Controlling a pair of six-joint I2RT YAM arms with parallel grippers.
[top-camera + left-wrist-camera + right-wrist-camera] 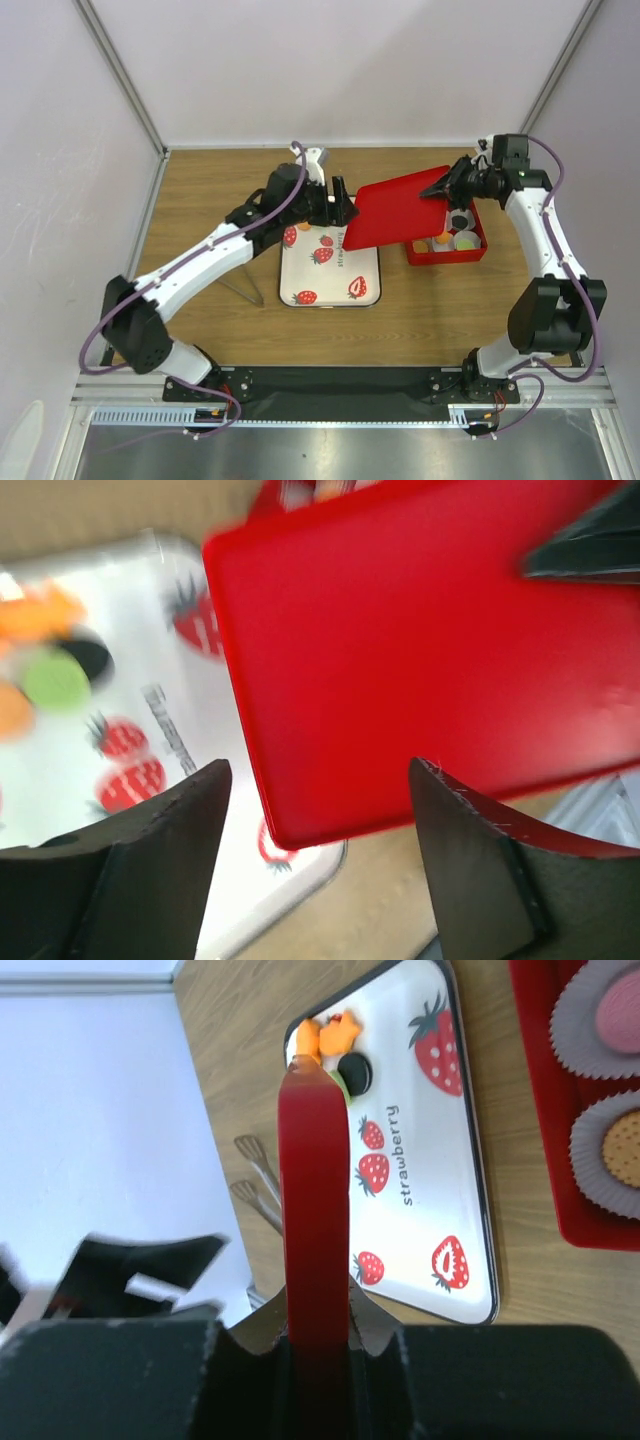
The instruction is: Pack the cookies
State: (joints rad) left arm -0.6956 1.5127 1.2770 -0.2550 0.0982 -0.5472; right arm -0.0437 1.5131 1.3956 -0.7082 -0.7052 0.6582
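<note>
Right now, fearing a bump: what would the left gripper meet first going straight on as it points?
Probably the red lid, held by the right gripper; it sits just ahead of the left gripper's open fingers, depth unclear.

A flat red lid (pixel 420 640) fills the upper right of the picture, tilted, and its rounded lower corner hangs over a white tray (pixel 60 770) printed with strawberries. The two black fingers (pixel 130 880) of the left gripper (pixel 320 770) stand wide apart at the bottom, and the lid's lower edge lies between them; a dark pointed piece (pixel 590 540) sits at the lid's top right. On the tray's left side, blurred cookies (pixel 55 678) lie close together: orange, green and black.
</note>
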